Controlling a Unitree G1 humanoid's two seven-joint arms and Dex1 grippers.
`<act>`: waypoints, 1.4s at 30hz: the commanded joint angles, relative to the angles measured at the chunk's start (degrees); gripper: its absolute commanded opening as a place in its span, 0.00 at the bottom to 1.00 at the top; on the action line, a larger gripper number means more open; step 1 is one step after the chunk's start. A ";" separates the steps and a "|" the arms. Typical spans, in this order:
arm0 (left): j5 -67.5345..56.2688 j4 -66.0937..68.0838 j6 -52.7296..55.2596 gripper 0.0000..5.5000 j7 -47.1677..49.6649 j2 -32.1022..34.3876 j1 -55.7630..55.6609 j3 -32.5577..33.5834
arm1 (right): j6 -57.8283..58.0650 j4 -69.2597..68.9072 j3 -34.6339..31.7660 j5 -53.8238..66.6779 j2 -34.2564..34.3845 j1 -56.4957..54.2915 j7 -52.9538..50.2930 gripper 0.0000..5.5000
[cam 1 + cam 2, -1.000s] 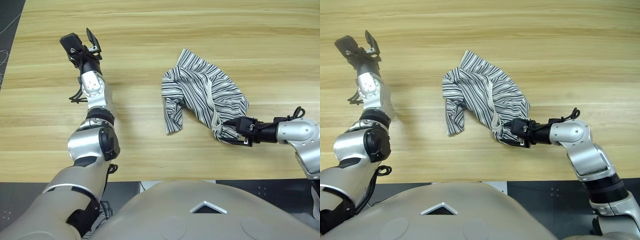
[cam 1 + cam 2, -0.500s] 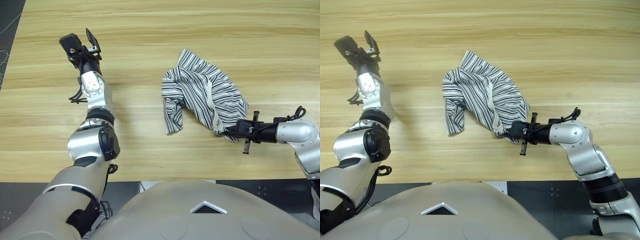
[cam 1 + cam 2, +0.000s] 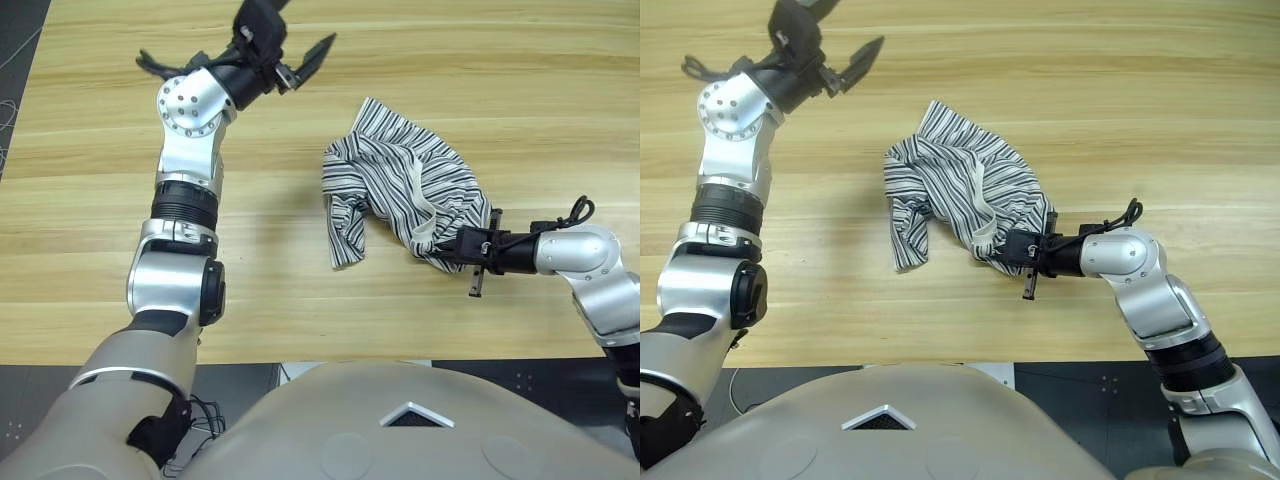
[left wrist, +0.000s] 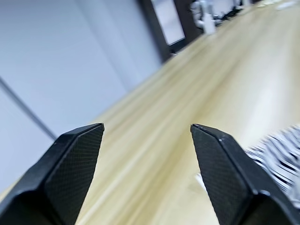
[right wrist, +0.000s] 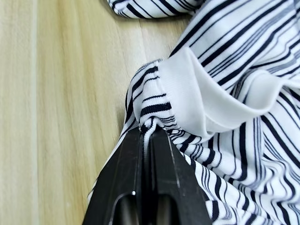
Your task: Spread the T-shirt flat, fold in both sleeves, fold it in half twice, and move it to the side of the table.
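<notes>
left eye view: crumpled striped t-shirt [image 3: 405, 190] in a heap on the table [image 3: 520, 80], right of centre. right gripper [image 5: 150, 133] pinched tight on its near edge, low on the wood. left gripper [image 4: 146, 129] spread wide, up over the far side, well apart from it.

Head stereo pair looks down over light wooden table [image 3: 450, 60]; left wrist cam skims it, right tight on black-and-white striped T-shirt [image 5: 243, 93].

You see a T-shirt [image 3: 405, 190] striped black and white, its collar band [image 5: 206, 89] plain white, on a pale straight-grained wooden desk [image 3: 480, 60]. Your left gripper [image 4: 146, 127] is black with fine cross-hatching; your right gripper [image 5: 149, 140] black.
</notes>
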 commanded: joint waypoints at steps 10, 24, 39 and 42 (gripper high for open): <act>3.77 2.06 19.73 0.63 -18.19 -0.65 -4.10 -11.04 | -0.18 0.95 1.57 -1.98 1.59 -1.41 -1.17 0.02; 6.72 16.78 16.69 0.55 -14.60 -3.16 -7.86 -10.61 | -0.84 1.29 2.45 -2.52 2.27 -0.95 -2.08 0.02; 6.35 17.88 15.03 0.13 -15.45 -3.50 -8.83 -9.85 | -0.87 1.39 2.81 -2.65 1.87 -1.09 -1.57 0.02; 6.03 17.63 14.90 0.05 -15.80 -3.50 -9.02 -9.28 | -0.83 1.22 2.81 -2.73 1.87 -1.26 -1.56 0.02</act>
